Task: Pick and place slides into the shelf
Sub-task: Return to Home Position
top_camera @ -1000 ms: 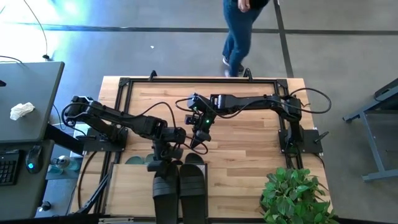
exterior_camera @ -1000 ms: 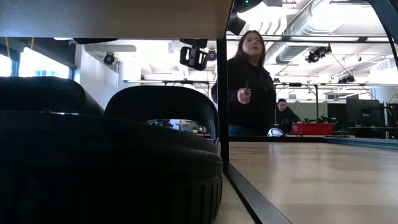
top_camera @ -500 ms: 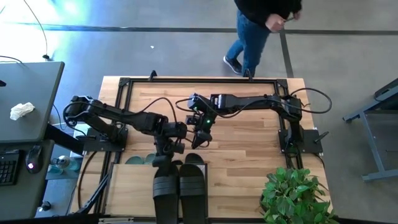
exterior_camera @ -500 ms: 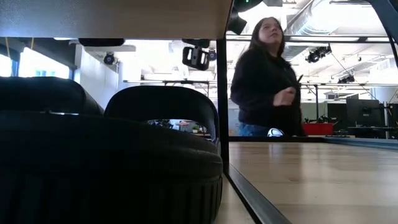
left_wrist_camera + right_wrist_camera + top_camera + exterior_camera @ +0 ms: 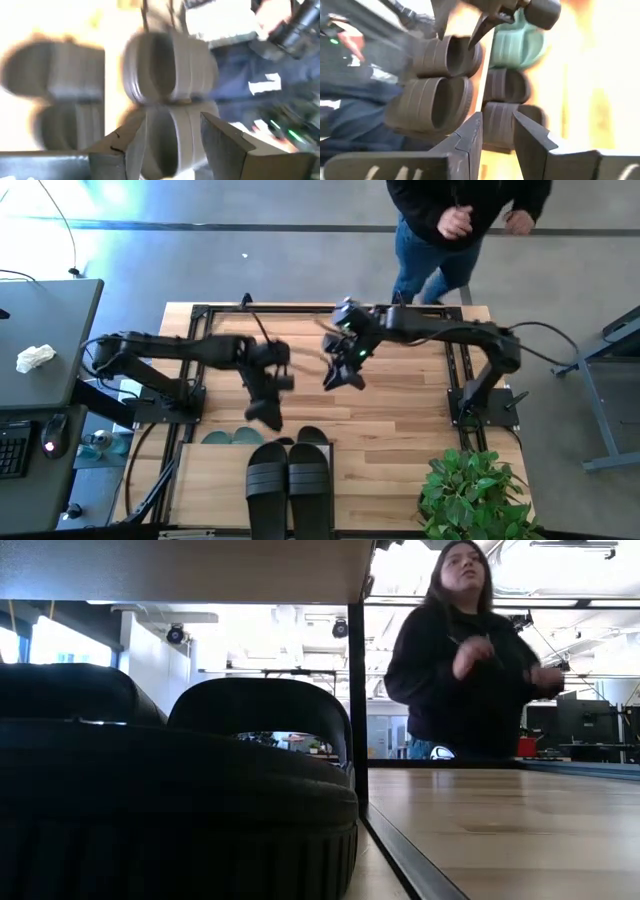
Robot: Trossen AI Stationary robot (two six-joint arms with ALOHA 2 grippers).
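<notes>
We are hovering the left gripper (image 5: pixel 262 413) near the shelf (image 5: pixel 205 485), jaws apart and empty. The right gripper (image 5: pixel 333 382) is hanging nearby, jaws also apart; black slides (image 5: pixel 290 480) are lying on the shelf.

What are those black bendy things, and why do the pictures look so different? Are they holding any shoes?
Those are two robot arms fixed to a wooden table. One picture looks straight down, one sits at table height, and two come from cameras on the arms' wrists. The left gripper and right gripper hang above the table, fingers open, holding nothing. Two black slides lie on top of the shelf; green slides peek out beneath it. A person stands beyond the table.
</notes>
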